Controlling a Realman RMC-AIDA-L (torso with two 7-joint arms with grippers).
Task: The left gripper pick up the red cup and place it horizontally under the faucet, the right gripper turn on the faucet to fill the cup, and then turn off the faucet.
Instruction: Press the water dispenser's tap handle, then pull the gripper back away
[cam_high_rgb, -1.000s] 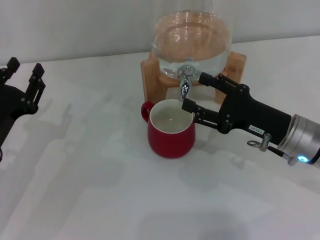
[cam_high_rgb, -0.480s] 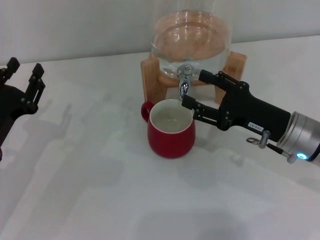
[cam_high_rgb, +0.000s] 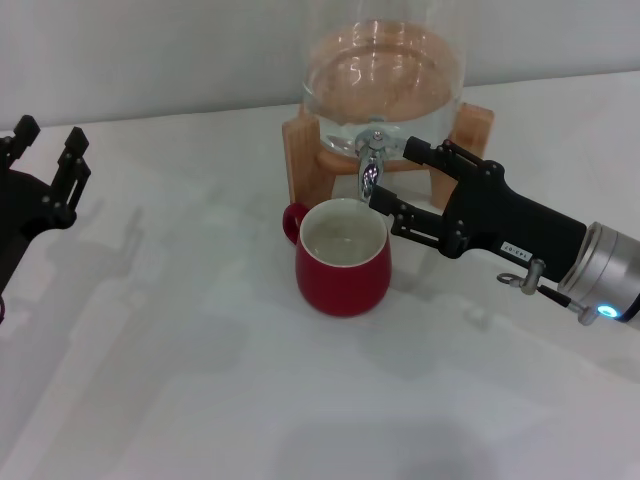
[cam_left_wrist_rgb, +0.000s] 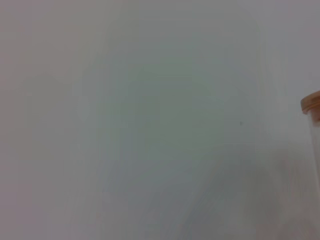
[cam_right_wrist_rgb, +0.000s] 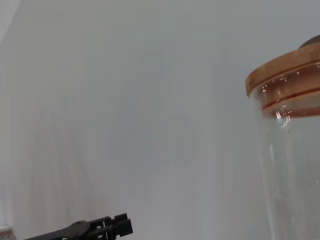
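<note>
The red cup stands upright on the white table, directly below the chrome faucet of the glass water dispenser. Its handle points to the left. My right gripper is open just right of the faucet, with one finger at lever height and the other over the cup's rim. I cannot tell whether it touches the faucet or whether water runs. My left gripper is open and empty at the far left, well away from the cup.
The dispenser rests on a wooden stand at the back of the table. The right wrist view shows its glass wall and wooden lid, with the left gripper far off. The left wrist view shows only wall and the lid's edge.
My right gripper has shifted slightly to the right and away, staying beside the faucet. The cup and the left arm have not moved.
</note>
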